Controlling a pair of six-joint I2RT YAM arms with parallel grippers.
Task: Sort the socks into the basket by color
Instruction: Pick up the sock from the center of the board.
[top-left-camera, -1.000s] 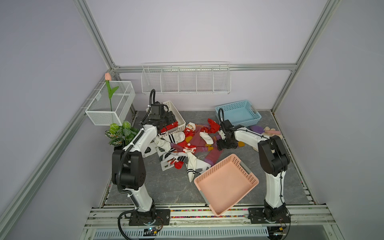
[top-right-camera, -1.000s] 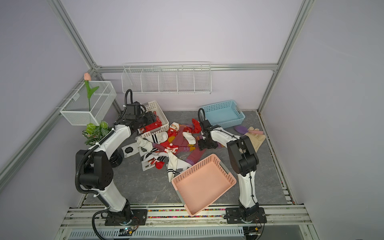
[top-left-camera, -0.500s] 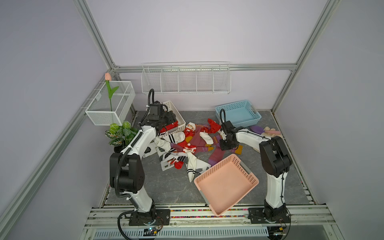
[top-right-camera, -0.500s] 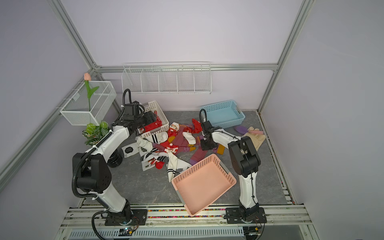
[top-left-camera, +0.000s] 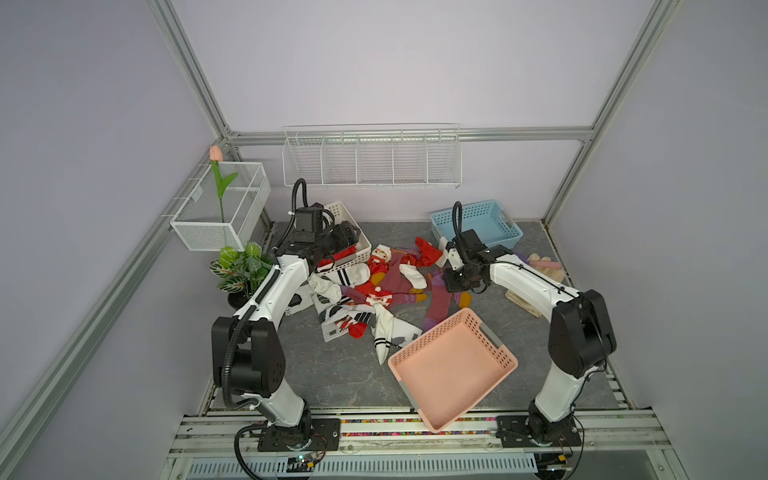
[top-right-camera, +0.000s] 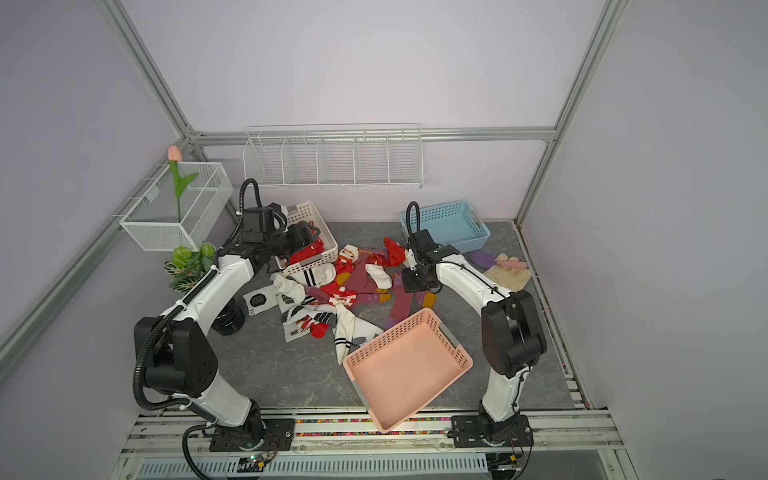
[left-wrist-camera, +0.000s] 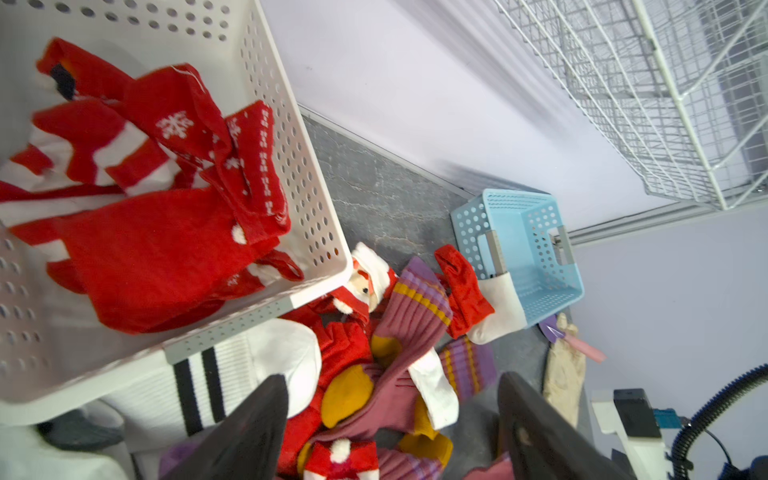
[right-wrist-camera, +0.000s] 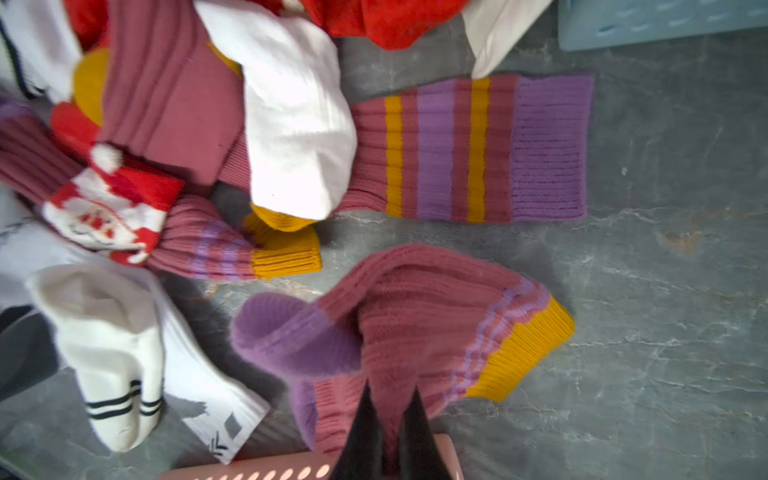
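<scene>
Right end effector (right-wrist-camera: 390, 399) newly closed, gripping maroon sock (right-wrist-camera: 415, 316); left end effector (left-wrist-camera: 390, 386) spread; we are finding only red socks (left-wrist-camera: 158, 249) in white basket (left-wrist-camera: 299, 166).

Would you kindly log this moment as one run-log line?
right gripper: shut on maroon sock | left gripper: open, empty | white basket: red socks | pink basket: empty

Socks (top-right-camera: 345, 286) heaped at mid-counter (top-right-camera: 291, 374). Far left: white basket (top-right-camera: 307, 214) with red socks (top-right-camera: 309, 253) under the left claw (top-right-camera: 313, 236). Right claw (top-right-camera: 413, 286) over the far end of a maroon sock (top-right-camera: 403, 309). Near: pink basket (top-right-camera: 399, 328). Far right: blue basket (top-right-camera: 440, 212).
</scene>
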